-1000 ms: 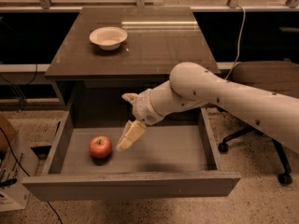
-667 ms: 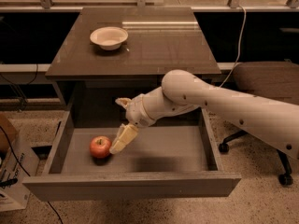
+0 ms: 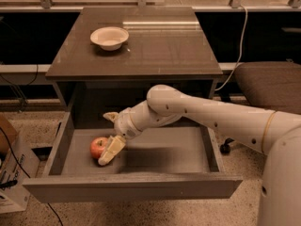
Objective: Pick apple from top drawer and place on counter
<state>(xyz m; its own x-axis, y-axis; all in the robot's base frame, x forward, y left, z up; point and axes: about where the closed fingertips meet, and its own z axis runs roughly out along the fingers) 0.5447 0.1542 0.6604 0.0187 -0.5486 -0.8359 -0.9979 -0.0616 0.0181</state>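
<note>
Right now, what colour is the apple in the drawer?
Apple is red with a yellowish patch, camera view; tool right beside it.

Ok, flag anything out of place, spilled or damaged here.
Nothing stands out. The apple lies whole on the floor of the open top drawer, with the gripper right beside it. The bowl sits upright on the counter, and no spill is visible.

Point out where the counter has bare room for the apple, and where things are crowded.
The counter is bare from the bowl across to its right edge, and along the front strip ahead of the bowl. The drawer is bare from the gripper to its right wall. Crowded: the drawer's left end, where the gripper sits beside the apple.
</note>
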